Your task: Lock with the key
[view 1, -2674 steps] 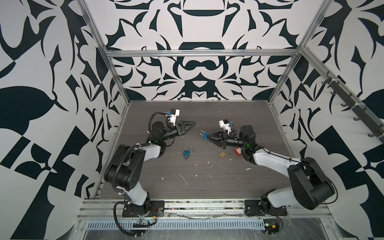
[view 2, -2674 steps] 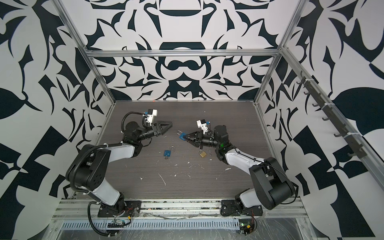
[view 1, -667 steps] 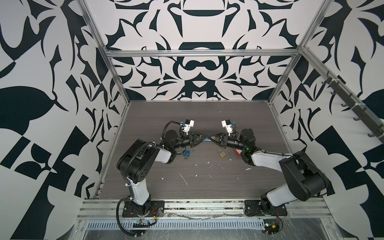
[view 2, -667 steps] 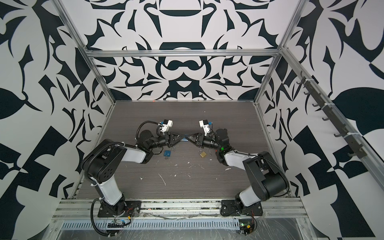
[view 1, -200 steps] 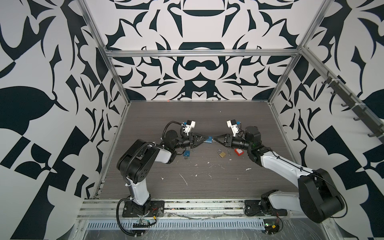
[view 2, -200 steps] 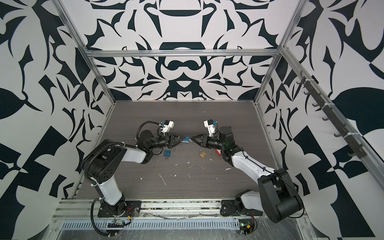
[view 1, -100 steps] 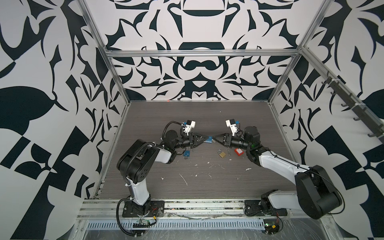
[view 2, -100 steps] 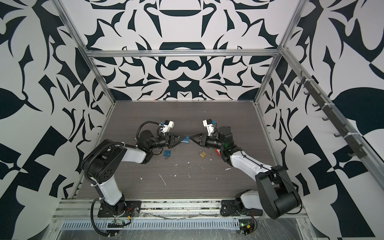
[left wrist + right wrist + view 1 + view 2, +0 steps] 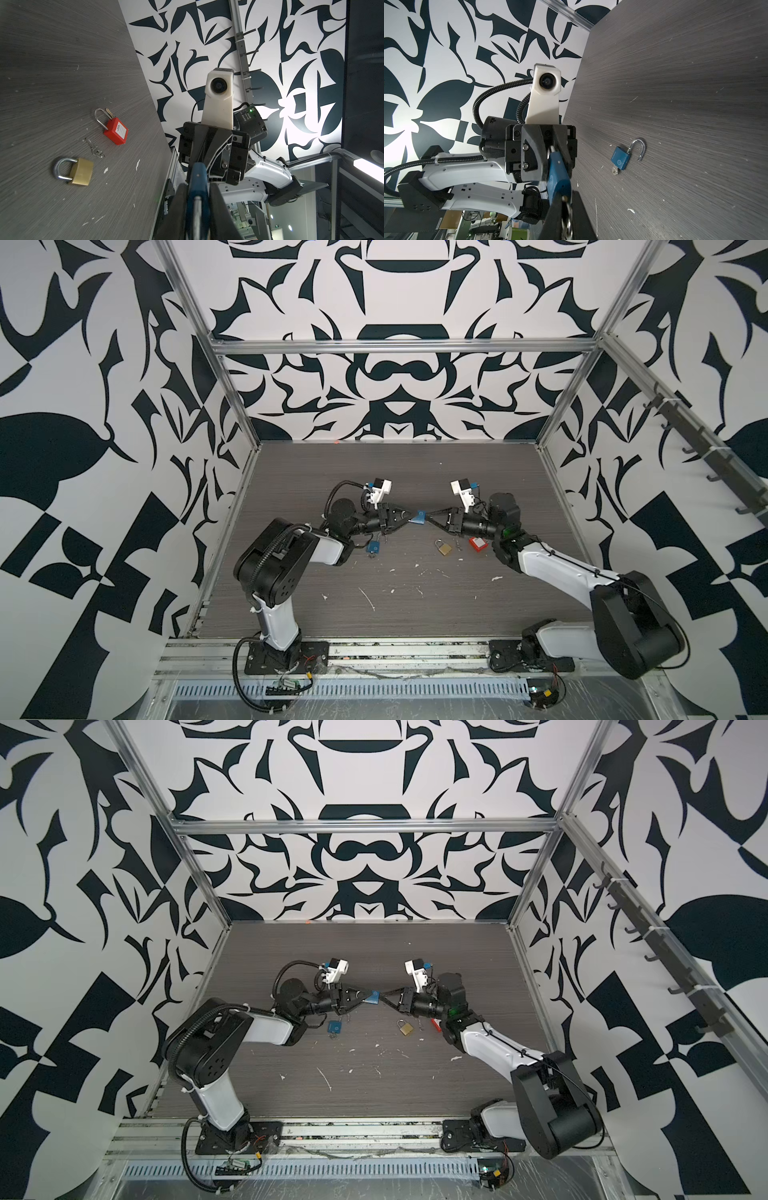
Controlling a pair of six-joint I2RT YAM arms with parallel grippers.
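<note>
A blue padlock point(image 9: 419, 517) point(image 9: 374, 997) hangs above the table's middle, and my left gripper point(image 9: 409, 519) point(image 9: 365, 999) is shut on its shackle end. In the left wrist view the padlock point(image 9: 197, 182) fills the narrow gap in that gripper point(image 9: 197, 199). My right gripper point(image 9: 430, 516) point(image 9: 384, 997) meets it tip to tip from the other side. In the right wrist view a silver key point(image 9: 566, 209) with its ring sticks out of the padlock point(image 9: 557, 176), and the right gripper point(image 9: 566, 207) is shut on the key.
On the table lie a second blue padlock point(image 9: 372, 547) point(image 9: 620, 160) with its shackle open and a key in it, a brass padlock point(image 9: 444, 547) point(image 9: 81, 171), a red padlock point(image 9: 478, 543) point(image 9: 116, 131) and small loose keys point(image 9: 95, 149). White scraps dot the near tabletop.
My right gripper has let go of the padlock's body and closed on the key. The left gripper has moved in and closed on the padlock.
</note>
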